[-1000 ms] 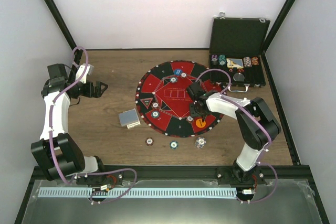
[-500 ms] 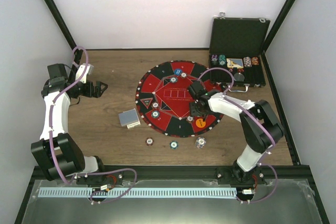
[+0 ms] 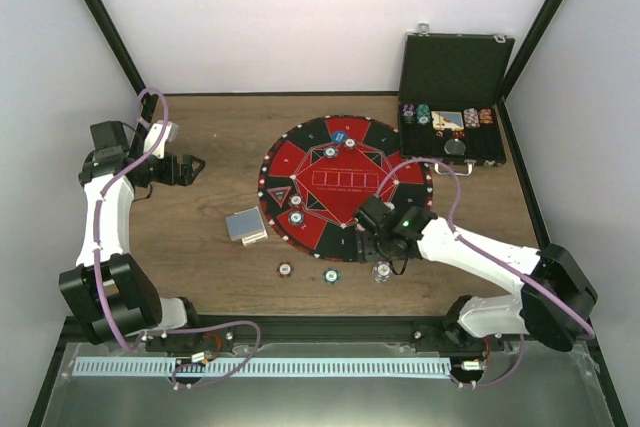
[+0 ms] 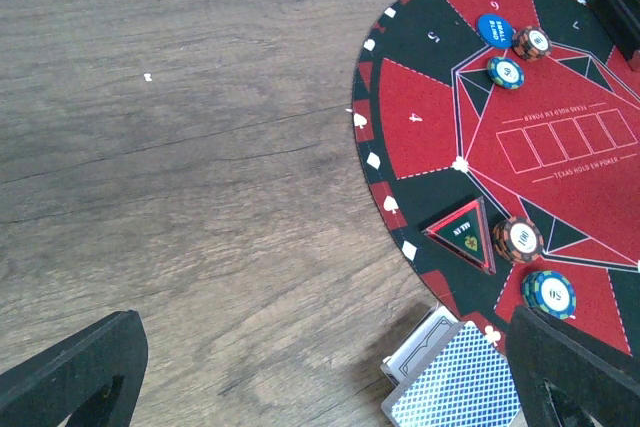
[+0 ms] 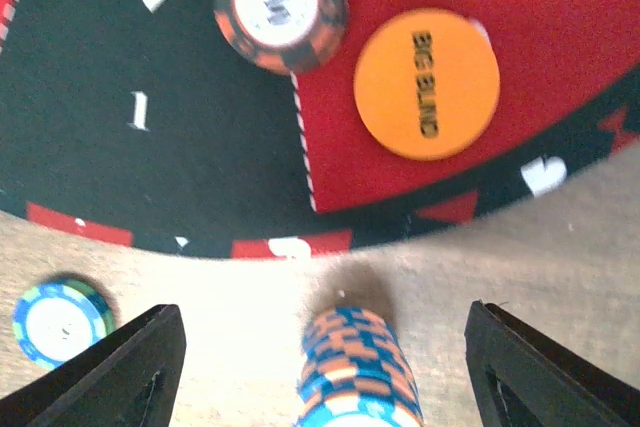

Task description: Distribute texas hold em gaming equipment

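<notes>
Approaches, right jaws released, a stack of orange-and-blue striped poker chips (image 5: 357, 367) on the wooden worktop (image 5: 215, 322) beside the round red-and-black mat (image 5: 190, 162); holds left jaws released, empty.

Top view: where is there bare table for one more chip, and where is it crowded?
Free: wood between the left gripper and the mat, beyond the card deck; also in front of the case. Crowded: the mat's near edge, with three chips and the right gripper.
</notes>
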Tool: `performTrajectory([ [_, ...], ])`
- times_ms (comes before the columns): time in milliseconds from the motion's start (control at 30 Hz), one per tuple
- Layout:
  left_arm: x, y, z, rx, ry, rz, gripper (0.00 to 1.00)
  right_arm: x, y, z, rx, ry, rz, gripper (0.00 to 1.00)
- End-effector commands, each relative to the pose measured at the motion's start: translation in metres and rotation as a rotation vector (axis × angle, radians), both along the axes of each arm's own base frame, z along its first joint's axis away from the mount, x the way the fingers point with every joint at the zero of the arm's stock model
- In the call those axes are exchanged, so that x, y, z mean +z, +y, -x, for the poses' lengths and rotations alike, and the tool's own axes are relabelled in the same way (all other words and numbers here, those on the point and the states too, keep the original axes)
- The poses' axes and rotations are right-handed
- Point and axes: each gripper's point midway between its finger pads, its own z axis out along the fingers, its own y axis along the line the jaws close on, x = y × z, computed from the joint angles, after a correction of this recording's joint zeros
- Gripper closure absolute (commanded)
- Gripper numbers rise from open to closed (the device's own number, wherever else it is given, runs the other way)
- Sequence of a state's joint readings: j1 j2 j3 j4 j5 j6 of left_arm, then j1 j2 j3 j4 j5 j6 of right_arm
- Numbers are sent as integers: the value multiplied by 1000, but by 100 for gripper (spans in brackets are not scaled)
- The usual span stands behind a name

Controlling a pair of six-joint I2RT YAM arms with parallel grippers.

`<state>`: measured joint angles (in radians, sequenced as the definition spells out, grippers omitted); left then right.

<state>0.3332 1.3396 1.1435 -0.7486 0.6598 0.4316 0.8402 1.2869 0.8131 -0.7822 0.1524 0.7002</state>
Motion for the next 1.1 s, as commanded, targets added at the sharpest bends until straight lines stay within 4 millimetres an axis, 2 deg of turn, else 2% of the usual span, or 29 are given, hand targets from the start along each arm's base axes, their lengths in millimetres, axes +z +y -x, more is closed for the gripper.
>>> performTrajectory([
  [0,6,-2,-1,-18,-28,4,0,-1,-10,20,-73,49,6,21],
  [233,6,-1,0,-18,-29,-4,0,-11,-10,32,-57,87,15,23],
  [400,5,-1,0,-17,-26,-1,0,-17,-10,41,-46,105,33,30],
  [600,5,-1,-1,-15,-25,1,0,-21,-12,43,-46,114,48,42],
  [800,4,0,-1,-13,-24,-5,0,-26,-12,46,-37,133,65,49],
  [1067,7,0,-2,-14,-31,-4,0,-29,-15,49,-38,148,88,49],
])
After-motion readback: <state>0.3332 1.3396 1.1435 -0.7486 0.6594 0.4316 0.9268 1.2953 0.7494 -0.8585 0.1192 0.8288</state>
